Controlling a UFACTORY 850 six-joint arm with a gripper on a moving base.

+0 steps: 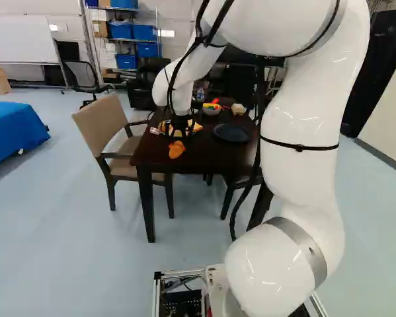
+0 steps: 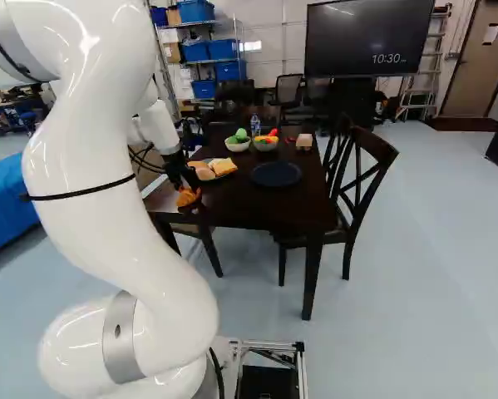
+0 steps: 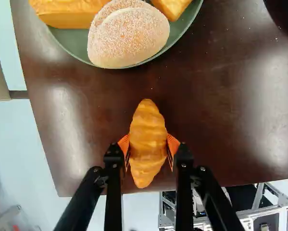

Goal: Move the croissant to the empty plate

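Note:
My gripper (image 2: pixel 188 188) is at the near left corner of the dark table, with the orange-brown croissant (image 2: pixel 187 199) at its fingertips. In the wrist view the gripper (image 3: pixel 149 147) is shut on the croissant (image 3: pixel 147 126), an orange pad pressed to each side of its middle. The croissant points lengthwise away from the gripper. The empty dark plate (image 2: pixel 276 174) lies farther in on the table, right of the gripper in both base views; only part of its edge (image 3: pixel 287 13) shows in the wrist view.
A green plate (image 3: pixel 181 32) ahead of the croissant holds a sugared bun (image 3: pixel 128 34) and other bread. Farther back stand two bowls, one (image 2: pixel 238 145) with green items, a bottle (image 2: pixel 255 125) and a small box (image 2: pixel 304 141). Chairs (image 2: pixel 358 195) surround the table (image 2: pixel 232 204).

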